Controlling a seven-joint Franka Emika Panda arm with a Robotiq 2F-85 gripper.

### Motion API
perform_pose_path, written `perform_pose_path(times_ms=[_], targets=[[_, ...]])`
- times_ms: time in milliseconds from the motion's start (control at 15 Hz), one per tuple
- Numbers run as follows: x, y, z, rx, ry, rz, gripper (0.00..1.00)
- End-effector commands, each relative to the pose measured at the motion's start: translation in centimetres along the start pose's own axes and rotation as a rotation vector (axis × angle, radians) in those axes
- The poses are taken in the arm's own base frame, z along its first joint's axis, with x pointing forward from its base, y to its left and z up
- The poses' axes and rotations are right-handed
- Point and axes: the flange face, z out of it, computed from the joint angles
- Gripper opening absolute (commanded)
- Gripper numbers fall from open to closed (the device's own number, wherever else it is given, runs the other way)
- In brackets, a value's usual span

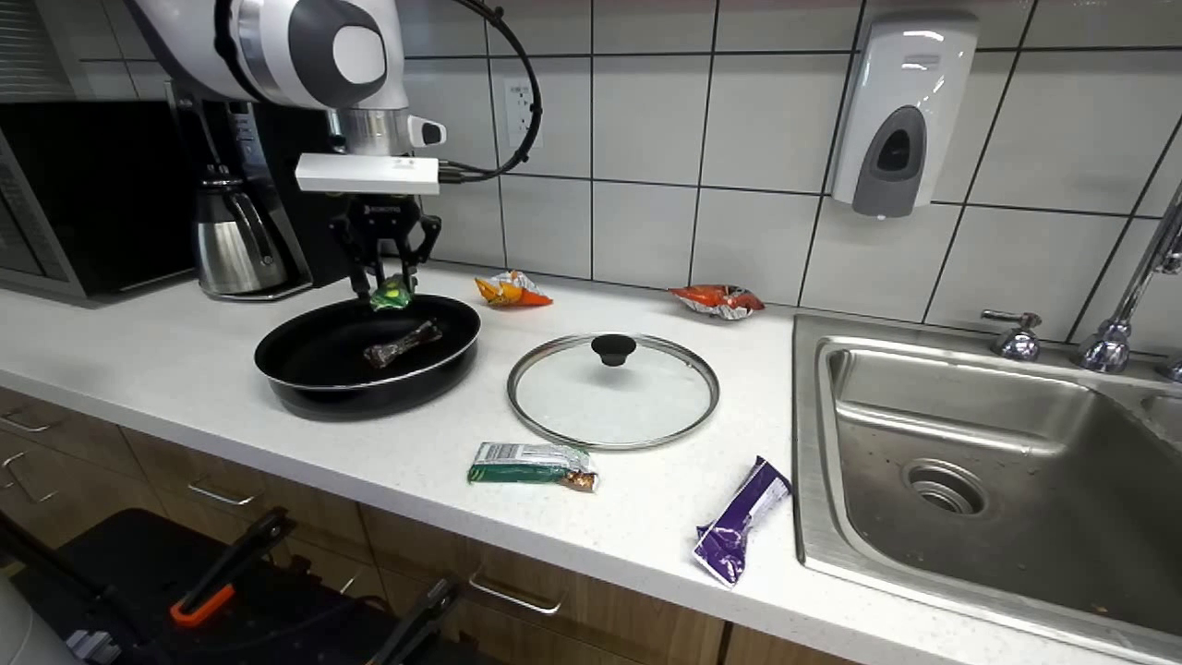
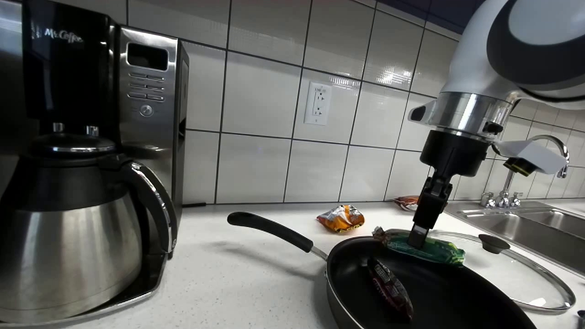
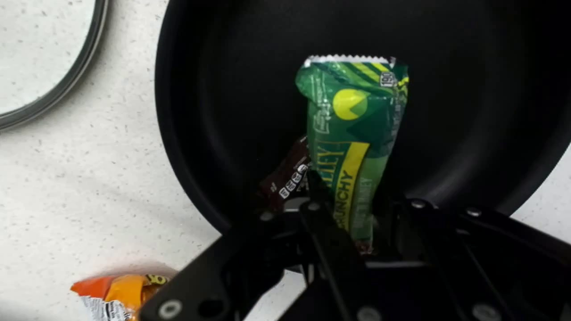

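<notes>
My gripper (image 1: pixel 391 290) points down over the black frying pan (image 1: pixel 369 397), its fingers closed on the sides of a green granola bar (image 3: pixel 357 111). In the wrist view the bar's printed face shows, and its near end lies between the dark fingers. An exterior view shows the green bar (image 2: pixel 438 250) lying roughly level above the pan, near the rim; whether it touches the pan I cannot tell. A dark brown wrapped bar (image 2: pixel 390 289) rests inside the pan. In the wrist view the green bar and a finger partly cover this brown bar (image 3: pixel 287 174).
A glass lid (image 1: pixel 609 406) lies beside the pan. Another green bar (image 1: pixel 526 464) and a purple wrapper (image 1: pixel 744 522) lie near the counter's front edge. An orange packet (image 2: pixel 342 219) and a red packet (image 1: pixel 717 301) lie by the wall. The pan handle (image 2: pixel 272 230) points toward the coffee maker (image 2: pixel 87 228).
</notes>
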Motion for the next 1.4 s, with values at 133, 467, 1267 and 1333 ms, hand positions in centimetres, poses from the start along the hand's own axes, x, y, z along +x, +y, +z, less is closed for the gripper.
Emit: perform_pose_path(times_ms=[133, 467, 1267, 1333], targets=[[-1.3, -2.0, 0.8, 0.034, -0.016, -0.102, 0.08], [-1.5, -3.4, 2.1, 0.065, -0.027, -0.127, 0.08], [-0.8, -4.7, 2.7, 0.077, -0.019, -0.153, 0.92], [-0.7, -4.3, 2.6, 0.075, -0.014, -0.145, 0.98]])
